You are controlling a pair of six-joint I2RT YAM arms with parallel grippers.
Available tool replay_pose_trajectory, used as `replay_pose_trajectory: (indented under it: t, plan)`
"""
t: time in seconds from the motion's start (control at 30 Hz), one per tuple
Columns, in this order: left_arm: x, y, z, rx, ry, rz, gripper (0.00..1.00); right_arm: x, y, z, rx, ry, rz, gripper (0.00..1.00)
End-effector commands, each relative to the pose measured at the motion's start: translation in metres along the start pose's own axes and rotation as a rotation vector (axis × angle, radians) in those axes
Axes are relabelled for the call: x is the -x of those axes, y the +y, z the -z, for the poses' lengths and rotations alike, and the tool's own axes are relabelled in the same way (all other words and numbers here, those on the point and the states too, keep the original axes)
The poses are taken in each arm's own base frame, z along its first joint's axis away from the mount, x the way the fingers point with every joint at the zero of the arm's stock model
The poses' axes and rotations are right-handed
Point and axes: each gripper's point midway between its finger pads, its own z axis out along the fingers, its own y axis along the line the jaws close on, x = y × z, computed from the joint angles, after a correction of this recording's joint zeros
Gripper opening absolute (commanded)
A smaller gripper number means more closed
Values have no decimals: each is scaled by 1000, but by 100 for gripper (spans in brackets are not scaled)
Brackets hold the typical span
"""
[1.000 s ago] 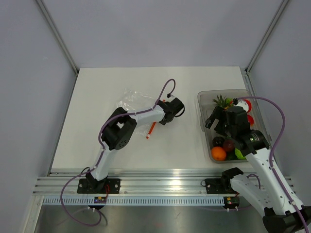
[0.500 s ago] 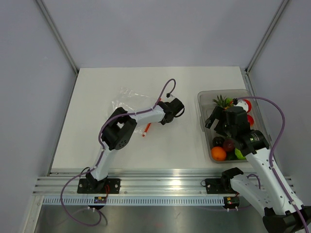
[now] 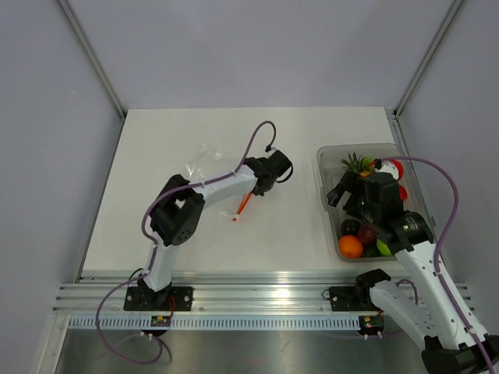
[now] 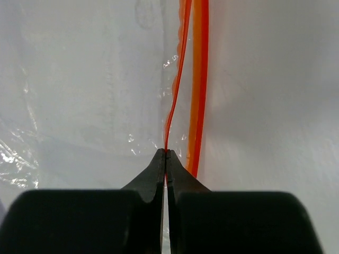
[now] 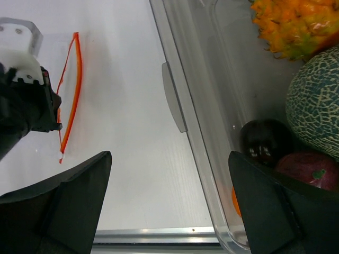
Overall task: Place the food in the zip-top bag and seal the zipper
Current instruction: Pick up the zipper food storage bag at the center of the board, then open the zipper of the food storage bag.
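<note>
Seemingly opening the zip-top bag (image 3: 204, 160) left of the table's (image 3: 296, 234) centre, closed left hand (image 4: 166, 156) pinching one zipper (image 4: 175, 95) lip, right hand (image 5: 169, 159) spread empty above the food (image 5: 288, 24) at the right edge; next, probably lifting that lip apart.

White table (image 3: 296, 234): zip-top bag (image 3: 204, 160), clear bin (image 3: 335, 148)

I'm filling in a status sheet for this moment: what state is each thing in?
left gripper: shut on one strip of the zipper
right gripper: open, holding nothing
zipper: unsealed, its two strips parted
zip-top bag: mouth open, no food seen inside
food: all in the bin
bin: open-topped, holding the food
</note>
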Motion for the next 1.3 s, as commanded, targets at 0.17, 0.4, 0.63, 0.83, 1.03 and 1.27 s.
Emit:
replay_pose_trajectory:
  t: [0.17, 0.4, 0.63, 0.83, 1.03, 1.27]
  plan:
    - [68, -16, 137, -561, -164, 310, 0, 0, 59, -16, 272, 30, -108, 99]
    - [76, -20, 163, -700, -169, 388, 0, 1, 102, -38, 403, 86, -162, 99]
    - [81, -18, 171, -726, -191, 424, 0, -6, 123, -54, 446, 118, -190, 98]
    - [85, -15, 185, -762, -212, 435, 0, -20, 141, -70, 448, 176, -167, 98]
    - [88, -6, 199, -780, -238, 452, 0, -37, 152, -92, 438, 222, -161, 78]
    - [80, 11, 207, -749, -245, 450, 0, -26, 151, -85, 422, 183, -142, 0]
